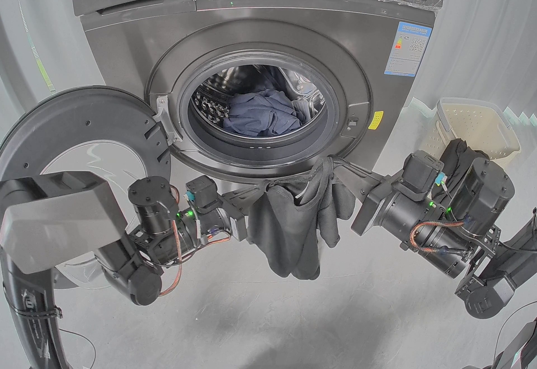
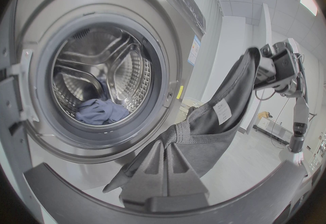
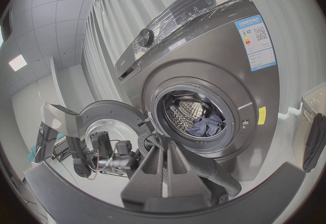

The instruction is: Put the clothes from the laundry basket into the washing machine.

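A dark grey knit garment (image 1: 291, 224) is strung between the two arms just below the front lip of the grey front-loading washing machine (image 1: 128, 45), with most of its cloth sagging in a long fold towards the floor. The left gripper (image 2: 168, 145) is pinched narrow on one bunched edge of it, and the right gripper (image 3: 165, 148) is clamped the same way on the other end. How much cloth each one really has is hard to judge, since the fabric is wadded around the fingertips. The round door (image 1: 84, 118) stands swung open on the robot's left, close to the left arm. A crumpled blue garment (image 1: 260, 113) already lies in the steel drum (image 2: 129, 65). The cream perforated plastic laundry basket (image 1: 481, 127) sits on the robot's right beside the machine, with another dark piece of clothing (image 1: 461, 154) draped over its near rim. The main risk is the low-hanging belly of the cloth. If the arms push forward without lifting first, it will likely drag on the door seal (image 1: 335, 107) and trail outside the opening. A thin pinch could slip and drop one end to the floor, and the left arm could knock the open door.
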Controlling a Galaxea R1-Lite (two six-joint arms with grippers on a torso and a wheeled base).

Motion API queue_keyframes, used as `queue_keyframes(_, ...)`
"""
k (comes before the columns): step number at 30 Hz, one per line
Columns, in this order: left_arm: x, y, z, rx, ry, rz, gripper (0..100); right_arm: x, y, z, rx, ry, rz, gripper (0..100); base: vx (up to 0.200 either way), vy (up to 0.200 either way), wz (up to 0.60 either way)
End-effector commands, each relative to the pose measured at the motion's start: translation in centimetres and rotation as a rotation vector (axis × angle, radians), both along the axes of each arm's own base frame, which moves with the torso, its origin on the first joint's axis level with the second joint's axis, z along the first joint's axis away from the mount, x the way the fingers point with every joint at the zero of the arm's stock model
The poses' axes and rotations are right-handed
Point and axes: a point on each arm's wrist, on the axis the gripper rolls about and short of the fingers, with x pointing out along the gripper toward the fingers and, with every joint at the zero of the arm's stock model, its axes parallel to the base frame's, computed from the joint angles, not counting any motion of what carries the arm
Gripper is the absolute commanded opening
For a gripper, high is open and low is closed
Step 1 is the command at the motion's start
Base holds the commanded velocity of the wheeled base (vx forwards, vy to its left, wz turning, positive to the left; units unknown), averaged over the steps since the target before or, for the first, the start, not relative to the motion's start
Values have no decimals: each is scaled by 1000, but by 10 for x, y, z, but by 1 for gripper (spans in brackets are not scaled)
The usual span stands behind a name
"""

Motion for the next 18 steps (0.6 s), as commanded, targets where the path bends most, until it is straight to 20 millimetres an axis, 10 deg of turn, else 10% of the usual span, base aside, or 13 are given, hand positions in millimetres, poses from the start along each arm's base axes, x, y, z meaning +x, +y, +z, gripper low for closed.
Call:
queue_keyframes(1,-42,31,60,-60,-88,80,0,0,-1,5,13,-15,-4,0,0,0,0)
queue_keyframes(7,-78,49,90,-114,-131,102,0,1,-1,6,22,-16,-11,0,0,0,0)
queue_keyframes(18,-82,71,136,-207,-282,218,0,24,-18,16,75,-32,-124,0,0,0,0)
